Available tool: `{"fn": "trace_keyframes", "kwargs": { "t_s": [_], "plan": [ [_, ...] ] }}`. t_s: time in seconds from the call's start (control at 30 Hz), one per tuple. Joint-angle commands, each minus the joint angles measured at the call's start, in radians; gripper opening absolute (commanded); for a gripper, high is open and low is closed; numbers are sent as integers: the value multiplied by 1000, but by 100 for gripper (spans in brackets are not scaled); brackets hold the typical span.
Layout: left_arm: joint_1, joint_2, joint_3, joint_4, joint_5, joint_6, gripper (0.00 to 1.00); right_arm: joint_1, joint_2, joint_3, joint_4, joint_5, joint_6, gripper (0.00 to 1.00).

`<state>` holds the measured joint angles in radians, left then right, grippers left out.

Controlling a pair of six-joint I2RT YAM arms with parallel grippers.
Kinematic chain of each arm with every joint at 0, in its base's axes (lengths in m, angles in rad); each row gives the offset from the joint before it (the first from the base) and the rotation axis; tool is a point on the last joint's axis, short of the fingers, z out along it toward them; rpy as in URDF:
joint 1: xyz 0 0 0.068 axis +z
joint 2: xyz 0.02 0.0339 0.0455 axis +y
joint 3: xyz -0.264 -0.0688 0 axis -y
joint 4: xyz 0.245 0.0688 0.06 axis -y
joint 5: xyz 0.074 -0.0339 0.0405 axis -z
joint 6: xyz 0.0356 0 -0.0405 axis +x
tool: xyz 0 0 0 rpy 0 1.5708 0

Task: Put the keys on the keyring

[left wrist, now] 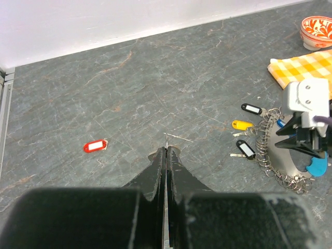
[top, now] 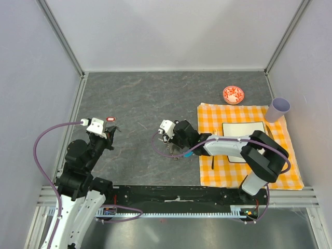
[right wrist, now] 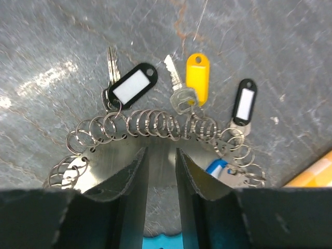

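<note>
The keyring (right wrist: 155, 123) is a chain of small metal rings along a curved metal plate (right wrist: 98, 161), with a cyan piece (right wrist: 161, 243). Keys with a black tag (right wrist: 129, 85), a yellow tag (right wrist: 197, 75) and another black tag (right wrist: 244, 104) hang on it. My right gripper (right wrist: 161, 150) is open just above the plate, empty. It also shows in the top view (top: 174, 144). A red tag (left wrist: 96, 146) lies alone on the table. My left gripper (left wrist: 166, 149) is shut on a thin metal key seen edge-on, left of the keyring (left wrist: 264, 140).
A red-and-white bowl (top: 233, 94) stands at the back right. An orange checked cloth (top: 218, 171) carries a white plate (top: 244, 127). A lilac cup (top: 278, 109) stands at its far corner. Grey walls enclose the table.
</note>
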<state>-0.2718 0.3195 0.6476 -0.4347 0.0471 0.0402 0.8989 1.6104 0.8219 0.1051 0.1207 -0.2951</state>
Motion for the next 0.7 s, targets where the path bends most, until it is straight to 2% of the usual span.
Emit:
{"fn": "trace_keyframes", "kwargs": {
  "t_s": [0.0,0.67],
  "plan": [
    [0,-7,-9,44,17,-16,2,-6,58,-10,110,10,-19,34],
    [0,4,-8,44,16,-14,2,-45,111,9,142,-36,-104,31]
  ]
}}
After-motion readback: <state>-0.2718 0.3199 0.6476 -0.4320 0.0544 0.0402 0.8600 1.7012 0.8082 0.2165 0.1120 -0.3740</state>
